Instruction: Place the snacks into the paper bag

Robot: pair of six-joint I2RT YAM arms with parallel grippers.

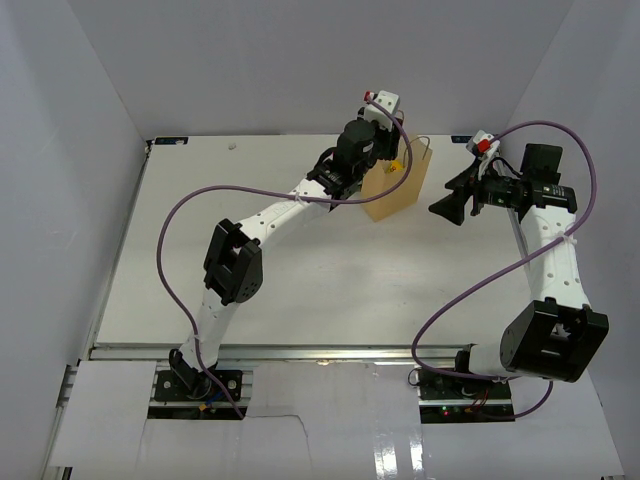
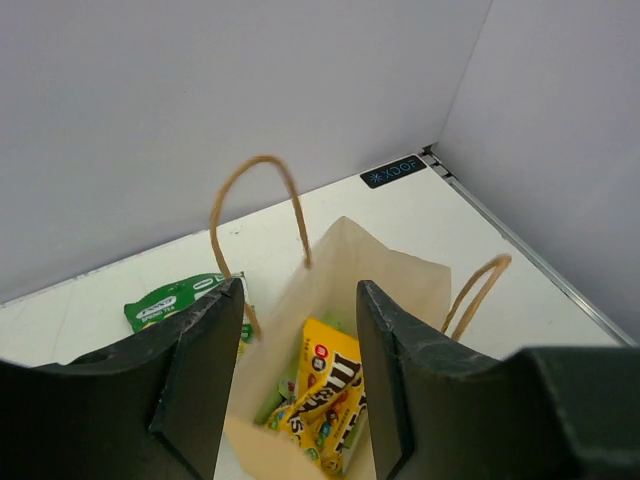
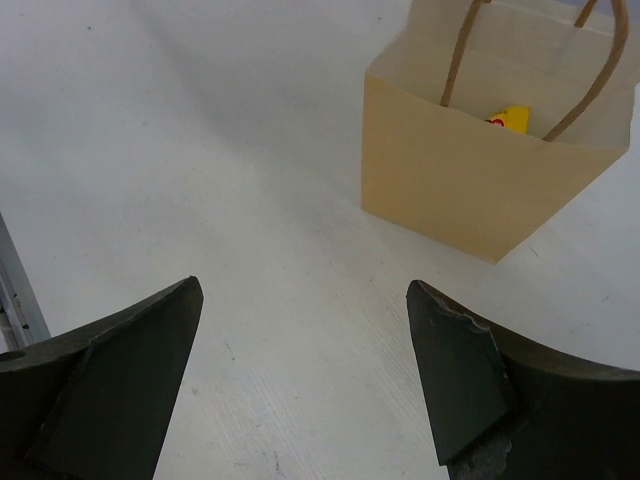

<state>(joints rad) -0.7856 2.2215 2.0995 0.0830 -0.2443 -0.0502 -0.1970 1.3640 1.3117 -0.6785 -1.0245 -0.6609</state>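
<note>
The tan paper bag stands upright at the far middle of the table, also in the left wrist view and the right wrist view. A yellow packet lies inside it, with green packets beneath; its tip shows in the right wrist view. A green pouch lies on the table beyond the bag. My left gripper is open and empty just above the bag's mouth. My right gripper is open and empty, to the right of the bag.
White walls close in the table at the back and both sides. A black label sits at the back wall's foot. A metal rail runs along the near edge.
</note>
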